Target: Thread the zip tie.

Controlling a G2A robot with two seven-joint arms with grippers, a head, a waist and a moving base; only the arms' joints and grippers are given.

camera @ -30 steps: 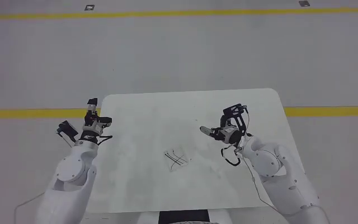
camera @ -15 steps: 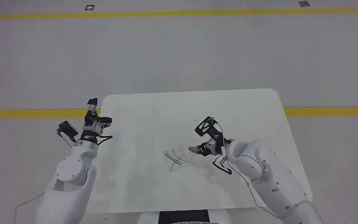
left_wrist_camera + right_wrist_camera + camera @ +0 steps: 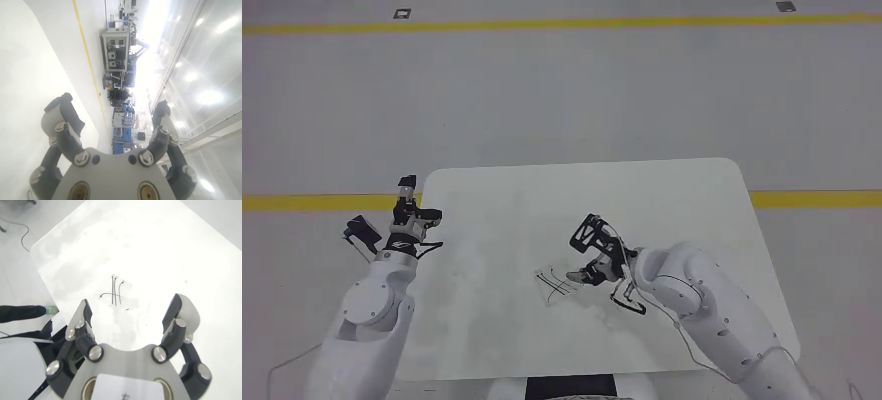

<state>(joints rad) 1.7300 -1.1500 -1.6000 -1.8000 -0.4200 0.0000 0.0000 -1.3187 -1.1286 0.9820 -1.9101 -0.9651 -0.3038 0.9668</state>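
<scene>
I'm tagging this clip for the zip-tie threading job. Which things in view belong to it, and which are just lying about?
Job: zip ties, lying crossed on the table; right gripper, open, close to them; left gripper, open, by the table's edge.
Lying about: small dark scrap beside the ties; cable on the floor; yellow floor line.

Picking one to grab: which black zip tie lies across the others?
The thin black plastic zip tie crossing the other three, which lie roughly parallel.
</scene>
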